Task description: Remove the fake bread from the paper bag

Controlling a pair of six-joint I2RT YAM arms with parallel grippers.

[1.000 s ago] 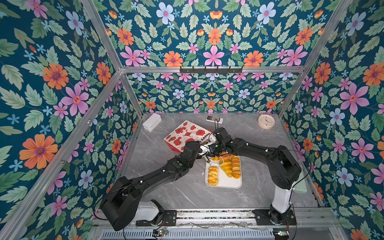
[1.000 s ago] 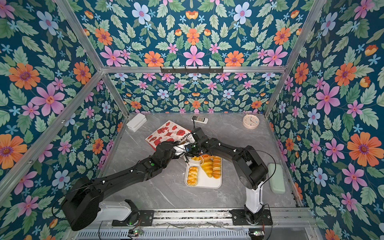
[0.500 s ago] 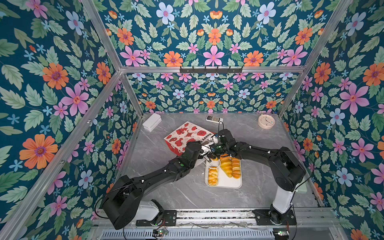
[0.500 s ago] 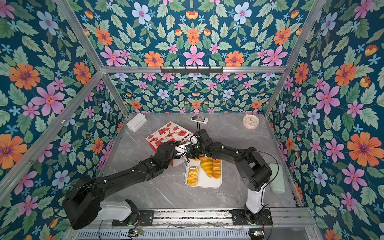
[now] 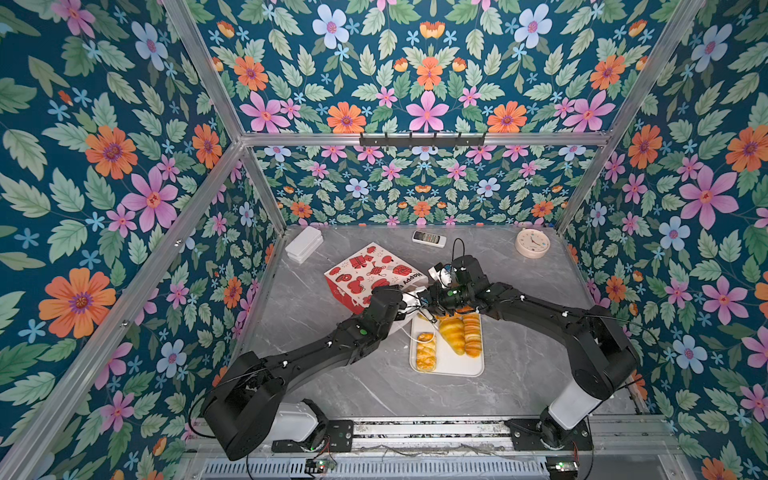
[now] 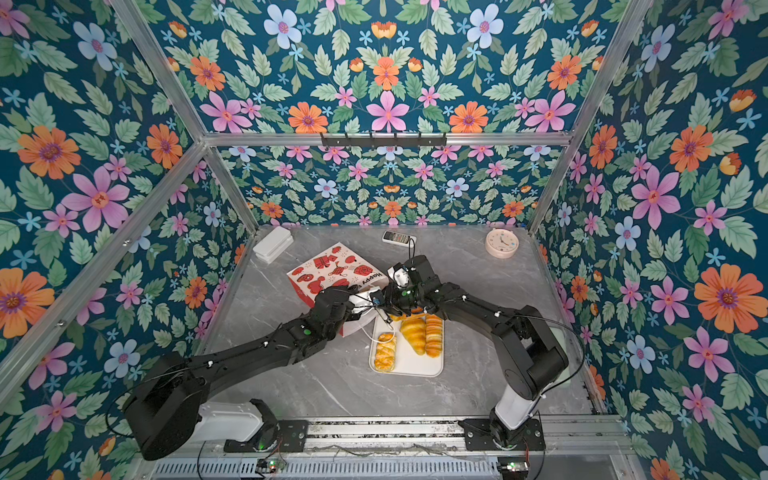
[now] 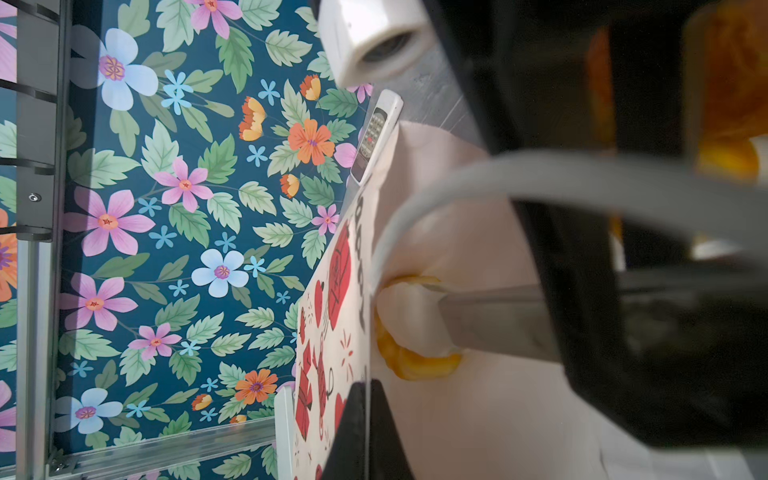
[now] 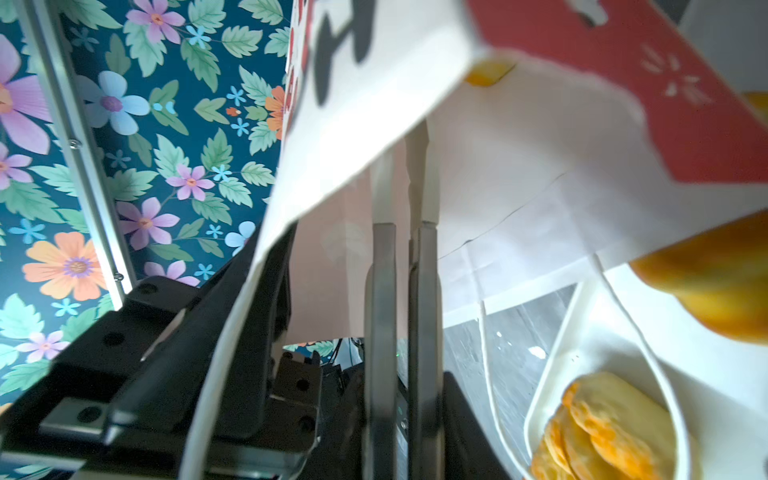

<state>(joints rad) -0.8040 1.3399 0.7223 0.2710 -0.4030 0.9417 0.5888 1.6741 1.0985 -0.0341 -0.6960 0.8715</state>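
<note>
The paper bag [image 5: 374,270] [image 6: 336,266] lies on its side with its mouth toward the white tray [image 5: 446,368]. My left gripper [image 7: 368,384] [image 5: 409,301] is shut on the bag's upper rim. My right gripper [image 8: 403,166] [image 5: 428,302] reaches into the mouth, jaws close together with a thin gap. One white fingertip [image 7: 411,320] lies against a yellow piece of fake bread [image 7: 415,368] inside the bag, and the frames do not show a grip. On the tray lie a plaited piece [image 5: 426,351], a croissant [image 5: 452,334] and a ridged loaf [image 5: 471,334].
A remote [image 5: 429,239], a round clock [image 5: 532,243] and a white box [image 5: 304,244] sit along the back of the grey table. A bag cord [image 8: 490,374] hangs over the tray's left side. Flowered walls close in three sides.
My right gripper has moved a little right at the bag's mouth. The left gripper and the bag have stayed put.
</note>
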